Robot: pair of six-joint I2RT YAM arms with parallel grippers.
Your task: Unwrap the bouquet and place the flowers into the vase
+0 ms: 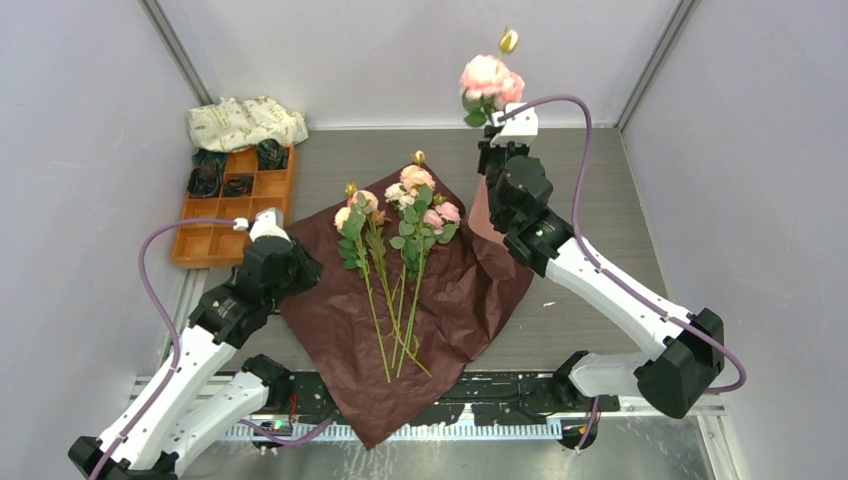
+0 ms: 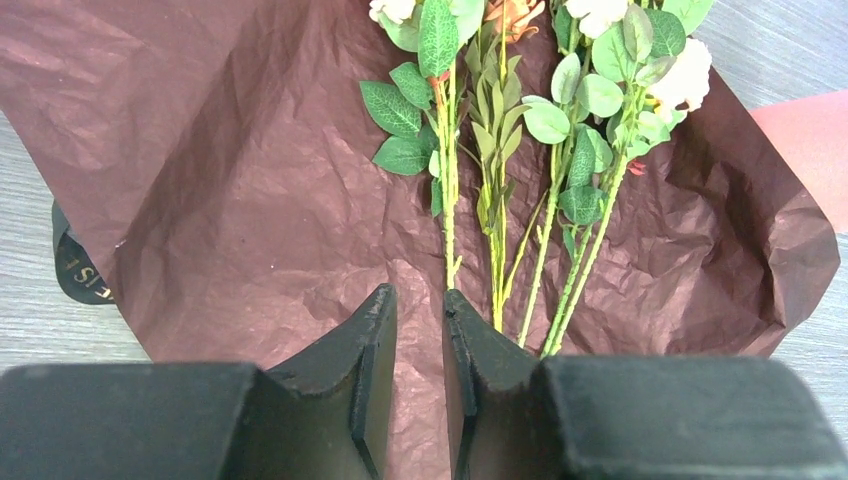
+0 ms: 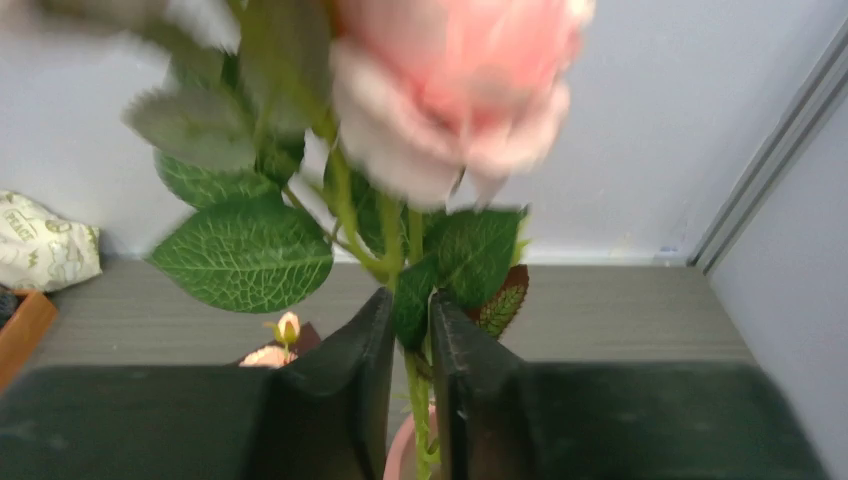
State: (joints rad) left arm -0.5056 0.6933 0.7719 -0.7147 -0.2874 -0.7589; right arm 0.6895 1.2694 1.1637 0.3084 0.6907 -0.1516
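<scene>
The bouquet lies unwrapped: dark maroon paper (image 1: 320, 320) is spread flat with several flowers (image 1: 400, 250) on it, stems toward me. My left gripper (image 1: 262, 222) hovers at the paper's left edge, open, with nothing between its fingers (image 2: 420, 295); the stems (image 2: 500, 260) lie just to its right. My right gripper (image 1: 505, 125) is raised at the back right and shut on the stem of one pink rose (image 1: 490, 80), whose head stands above it. In the right wrist view the stem runs down between the jaws (image 3: 412, 300) toward the salmon-pink vase (image 3: 405, 450) below. The arm hides most of the vase (image 1: 478, 215).
An orange compartment tray (image 1: 205, 245) with dark items stands at the back left, a cream patterned cloth bundle (image 1: 245, 122) behind it. A black ribbon (image 2: 75, 270) peeks out under the paper's left edge. Walls close in on three sides.
</scene>
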